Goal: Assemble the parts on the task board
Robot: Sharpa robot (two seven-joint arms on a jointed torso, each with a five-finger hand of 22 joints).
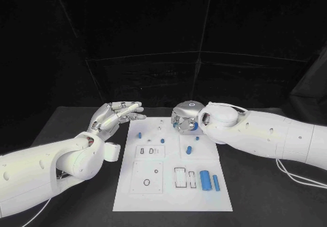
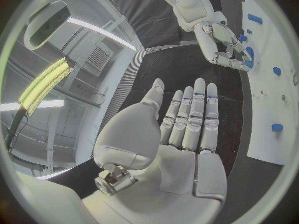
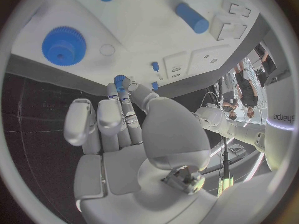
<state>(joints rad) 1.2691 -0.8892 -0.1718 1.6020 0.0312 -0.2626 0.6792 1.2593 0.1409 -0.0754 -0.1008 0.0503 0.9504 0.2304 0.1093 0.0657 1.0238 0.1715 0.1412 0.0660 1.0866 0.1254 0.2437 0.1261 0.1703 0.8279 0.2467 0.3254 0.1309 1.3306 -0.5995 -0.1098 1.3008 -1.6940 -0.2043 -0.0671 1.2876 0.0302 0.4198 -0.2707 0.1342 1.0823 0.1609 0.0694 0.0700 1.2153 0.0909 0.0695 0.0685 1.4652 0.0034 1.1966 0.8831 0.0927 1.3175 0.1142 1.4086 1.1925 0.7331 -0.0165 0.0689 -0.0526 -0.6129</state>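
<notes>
- The task board [image 1: 170, 194] is a flat white plate with cut-out slots, lying in the middle of the matte black counter [image 1: 272, 198].
- The right robot hand [image 1: 185, 120], of silver metal, is over the far edge of the board and pinches a small blue toothed part [image 3: 119, 79] between its fingertips.
- The left robot hand [image 1: 117, 116] holds nothing; its fingers are straight and apart, beside the board's far left corner.
- Two smooth blue cylinders [image 1: 210, 180] lie near the board's right edge.
- A larger blue gear [image 3: 64, 46] lies flat on the board.

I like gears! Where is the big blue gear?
The big blue gear lies on the task board in the right wrist view, near the right hand.
</notes>
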